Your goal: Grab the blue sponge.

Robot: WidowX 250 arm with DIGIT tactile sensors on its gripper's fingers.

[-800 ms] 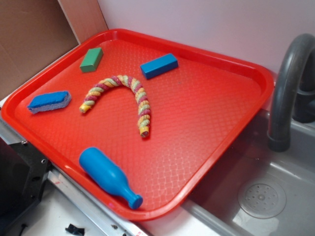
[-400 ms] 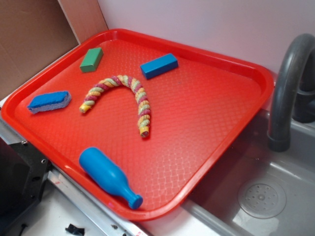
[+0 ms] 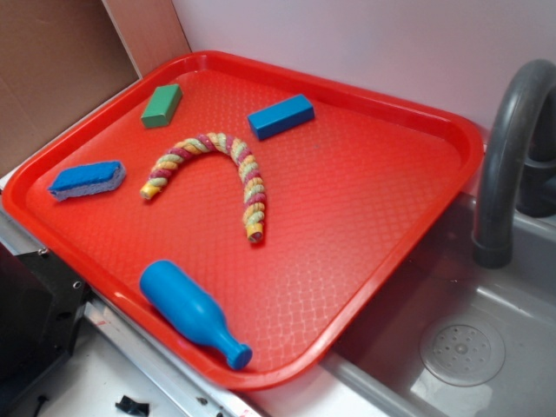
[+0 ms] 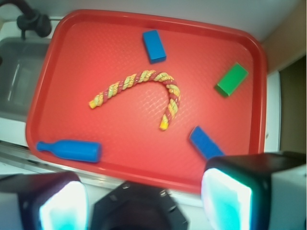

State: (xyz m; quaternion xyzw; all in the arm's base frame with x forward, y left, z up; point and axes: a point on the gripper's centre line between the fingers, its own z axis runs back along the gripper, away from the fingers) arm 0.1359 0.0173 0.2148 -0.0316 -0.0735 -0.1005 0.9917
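Observation:
The blue sponge [image 3: 87,180], a flat pad with a bright blue top over a pale layer, lies at the left edge of the red tray [image 3: 408,234]. In the wrist view the sponge [image 4: 205,143] lies at the lower right of the tray [image 4: 81,52], partly behind my right finger. My gripper [image 4: 144,199] is open and empty, held high above the tray's near edge; its two fingers [image 4: 225,196] show at the bottom of the wrist view. The gripper does not show in the exterior view.
On the tray lie a blue block [image 3: 281,115], a green block [image 3: 162,105], a twisted coloured rope [image 3: 228,174] and a blue bottle toy [image 3: 193,313]. A grey sink [image 3: 460,347] with a tap [image 3: 508,156] is to the right. A brown board [image 3: 61,69] stands behind left.

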